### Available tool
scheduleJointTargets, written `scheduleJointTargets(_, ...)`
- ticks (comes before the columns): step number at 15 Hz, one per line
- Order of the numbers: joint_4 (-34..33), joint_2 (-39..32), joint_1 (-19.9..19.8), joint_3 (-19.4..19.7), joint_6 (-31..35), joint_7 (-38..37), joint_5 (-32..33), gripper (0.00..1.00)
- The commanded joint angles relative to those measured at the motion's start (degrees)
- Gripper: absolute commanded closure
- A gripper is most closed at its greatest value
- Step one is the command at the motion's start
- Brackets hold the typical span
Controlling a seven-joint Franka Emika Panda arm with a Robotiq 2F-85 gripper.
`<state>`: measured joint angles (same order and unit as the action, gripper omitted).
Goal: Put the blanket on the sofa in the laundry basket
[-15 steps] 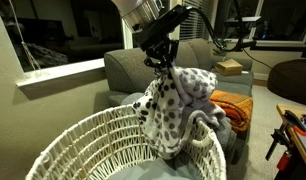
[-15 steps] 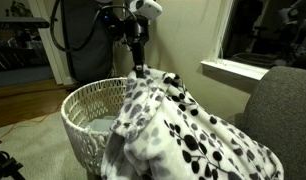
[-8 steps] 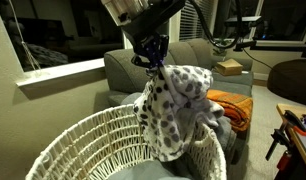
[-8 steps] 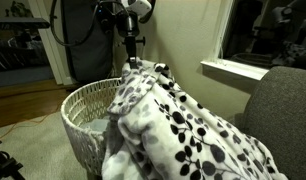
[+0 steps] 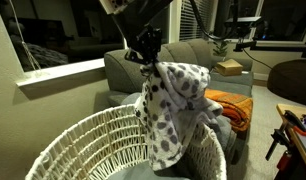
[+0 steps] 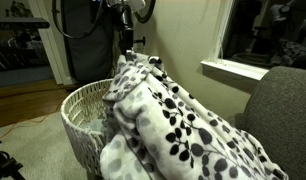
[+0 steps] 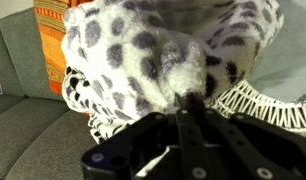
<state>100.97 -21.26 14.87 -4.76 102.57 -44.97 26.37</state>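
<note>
My gripper [image 5: 149, 62] is shut on a bunched fold of the white, black-spotted blanket [image 5: 173, 105], holding it up above the far rim of the woven laundry basket [image 5: 83, 140]. The blanket hangs down from the jaws and drapes over the rim, trailing back toward the grey sofa [image 5: 123, 65]. In an exterior view the blanket [image 6: 183, 130] spills from the sofa [image 6: 288, 105] over the laundry basket [image 6: 83, 105], with the gripper [image 6: 127, 52] at its top. The wrist view shows the gripper [image 7: 185, 100] pinching fleecy blanket [image 7: 143, 45], with the laundry basket [image 7: 255, 100] rim beside it.
A striped orange blanket [image 5: 233, 105] lies on the sofa seat, also seen as orange blanket [image 7: 48, 40] in the wrist view. A dark round pouffe [image 5: 290, 78] stands behind. A small box [image 5: 230, 67] rests on the sofa seat. A window sill [image 6: 233, 72] juts from the wall.
The gripper has carried the held blanket sideways and a little higher, further over the basket. More of the blanket is now drawn across the basket rim.
</note>
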Motion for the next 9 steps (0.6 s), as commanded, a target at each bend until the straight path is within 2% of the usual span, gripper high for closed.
scheduleJointTargets(1, -0.2, 2.4, 2.2, -1.6, -1.9, 4.4, -0.3, 0.98)
scheduleJointTargets(9, -3.5, -0.9, 5.3, -2.8, -3.4, 10.6, 0.0, 0.98)
